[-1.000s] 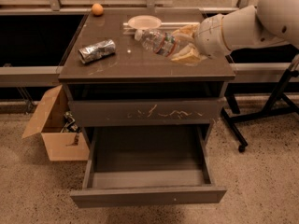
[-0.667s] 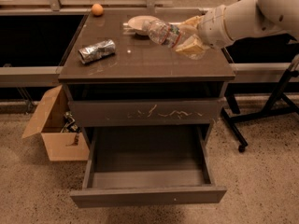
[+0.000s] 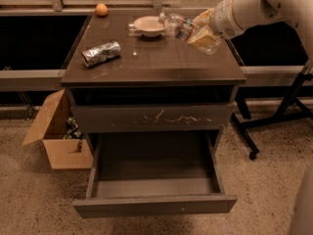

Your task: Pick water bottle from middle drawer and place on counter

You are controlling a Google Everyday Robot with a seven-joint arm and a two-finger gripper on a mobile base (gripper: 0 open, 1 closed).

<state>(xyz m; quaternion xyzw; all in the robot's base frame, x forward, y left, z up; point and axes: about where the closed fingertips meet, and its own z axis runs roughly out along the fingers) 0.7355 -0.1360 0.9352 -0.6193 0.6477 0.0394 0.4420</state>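
My gripper hangs over the back right of the counter, opening around the water bottle. The bottle is clear with a white cap and a dark label band. It lies tilted in the fingers, cap pointing left toward a white bowl, and is held a little above the counter top. The middle drawer stands pulled out below with a plain front panel, and nothing shows inside it. The white arm reaches in from the upper right.
A white bowl sits at the counter's back middle. A crumpled silver foil packet lies at the left and an orange at the back left corner. The scratched top drawer front is shut. A cardboard box stands at the left, a black stand at the right.
My gripper has carried the bottle toward the back of the counter, closer to the white bowl. The drawer, packet and orange have not moved.
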